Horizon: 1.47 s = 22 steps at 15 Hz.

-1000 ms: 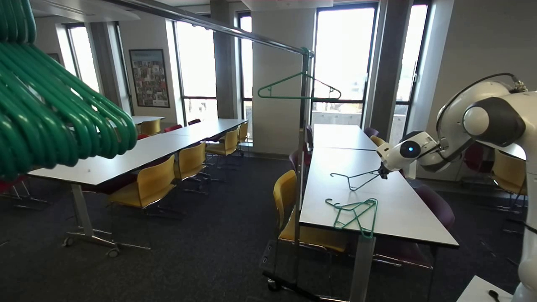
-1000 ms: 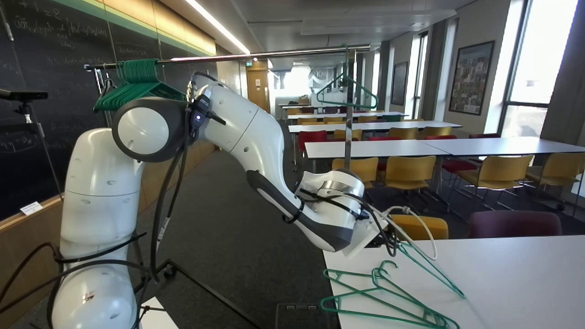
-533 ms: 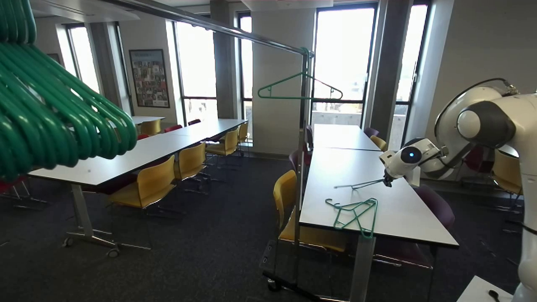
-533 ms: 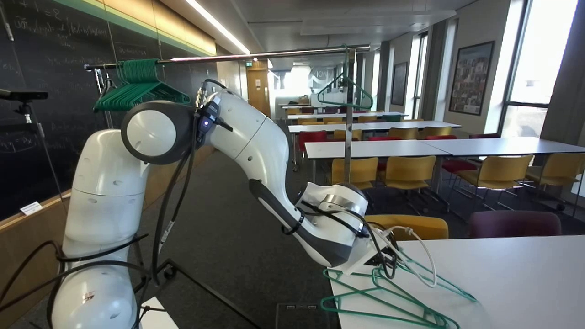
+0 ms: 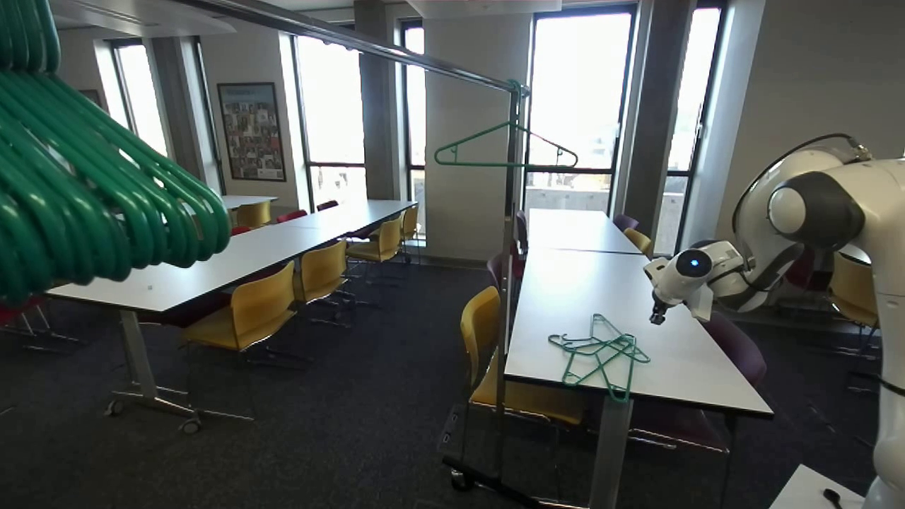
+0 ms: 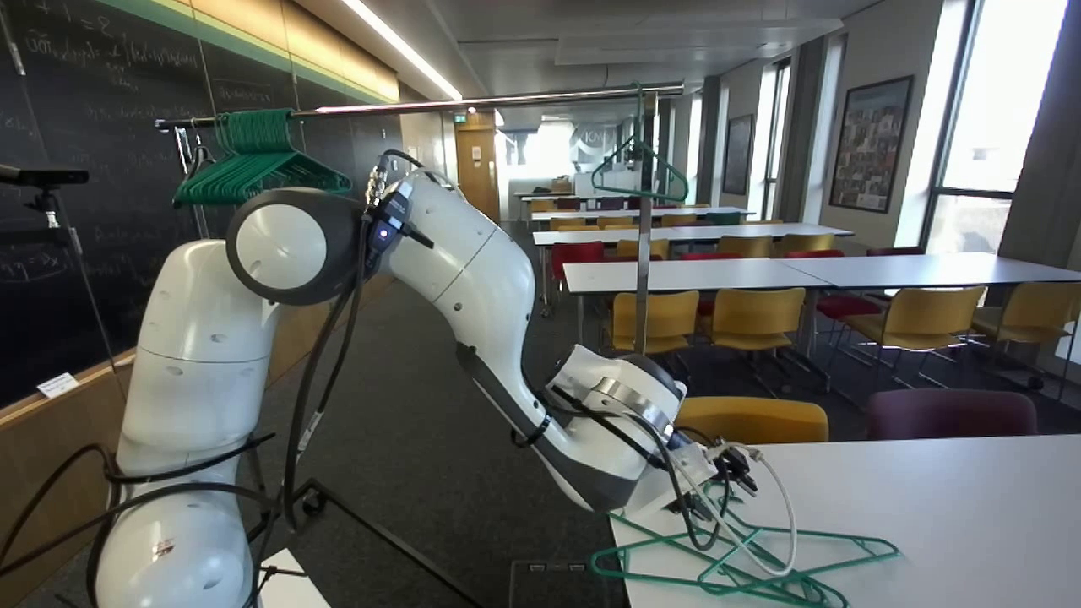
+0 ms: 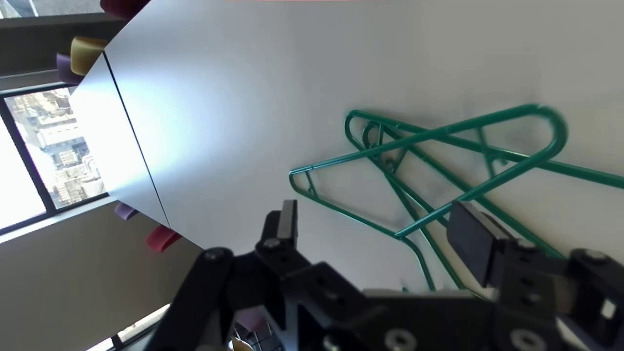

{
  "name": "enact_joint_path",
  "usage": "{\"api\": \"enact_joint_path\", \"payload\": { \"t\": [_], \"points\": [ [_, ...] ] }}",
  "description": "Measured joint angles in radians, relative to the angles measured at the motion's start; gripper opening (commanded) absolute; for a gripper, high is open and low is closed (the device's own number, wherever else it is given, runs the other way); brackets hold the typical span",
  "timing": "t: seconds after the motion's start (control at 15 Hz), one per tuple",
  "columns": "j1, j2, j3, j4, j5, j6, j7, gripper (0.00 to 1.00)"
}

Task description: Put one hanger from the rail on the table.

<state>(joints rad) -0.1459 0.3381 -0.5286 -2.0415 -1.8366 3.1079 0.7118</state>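
The green hanger [image 7: 336,161] lies on the white table [image 5: 565,283], crossing on top of other green hangers there. In the wrist view my gripper [image 7: 373,217] is open, its fingers wide apart and gripping nothing. Part of the hanger shows beyond and between the jaws; one bar runs behind the right finger [image 7: 470,239]. In an exterior view the gripper [image 5: 657,318] hovers well above the table, beside the pile and apart from it. The rail [image 6: 507,101] spans both exterior views. From it hang a single hanger [image 5: 466,165] at one end and a dense bunch [image 6: 253,181] at the opposite end.
A slim rack upright [image 5: 505,311] stands at the table's side. Yellow chairs [image 5: 481,325] and purple chairs [image 6: 950,414] are tucked along the table. Loose cables [image 6: 790,507] loop from the wrist over the hangers. Some hanger parts overhang the table's near edge.
A second ago the gripper held the hanger tilted over the table. It has since lowered and opened; the hanger has dropped flat onto the others, and the jaws now stand clear of it.
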Motion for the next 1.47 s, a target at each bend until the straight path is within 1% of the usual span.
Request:
{"api": "enact_joint_path", "payload": {
  "t": [0.07, 0.13, 0.2, 0.33, 0.47, 0.53, 0.67, 0.8, 0.93, 1.13, 1.27, 1.47],
  "points": [
    [0.000, 0.000, -0.003, -0.013, 0.050, 0.008, -0.030, 1.00],
    [0.000, 0.001, -0.009, -0.039, 0.130, 0.034, -0.082, 1.00],
    [-0.018, -0.002, 0.011, -0.077, 0.213, 0.051, -0.147, 1.00],
    [-0.078, -0.018, 0.097, -0.164, 0.367, 0.067, -0.265, 1.00],
    [-0.097, -0.048, 0.155, -0.261, 0.529, 0.104, -0.377, 1.00],
    [-0.112, -0.073, 0.200, -0.315, 0.602, 0.123, -0.422, 1.00],
    [-0.154, -0.122, 0.305, -0.408, 0.703, 0.164, -0.464, 1.00],
    [-0.202, -0.162, 0.415, -0.487, 0.758, 0.220, -0.455, 1.00],
    [-0.246, -0.181, 0.516, -0.543, 0.762, 0.276, -0.376, 1.00],
    [-0.291, -0.187, 0.639, -0.590, 0.718, 0.317, -0.155, 1.00],
    [-0.311, -0.188, 0.699, -0.603, 0.690, 0.318, 0.009, 1.00],
    [-0.330, -0.206, 0.756, -0.608, 0.683, 0.318, 0.235, 1.00]
  ]
}}
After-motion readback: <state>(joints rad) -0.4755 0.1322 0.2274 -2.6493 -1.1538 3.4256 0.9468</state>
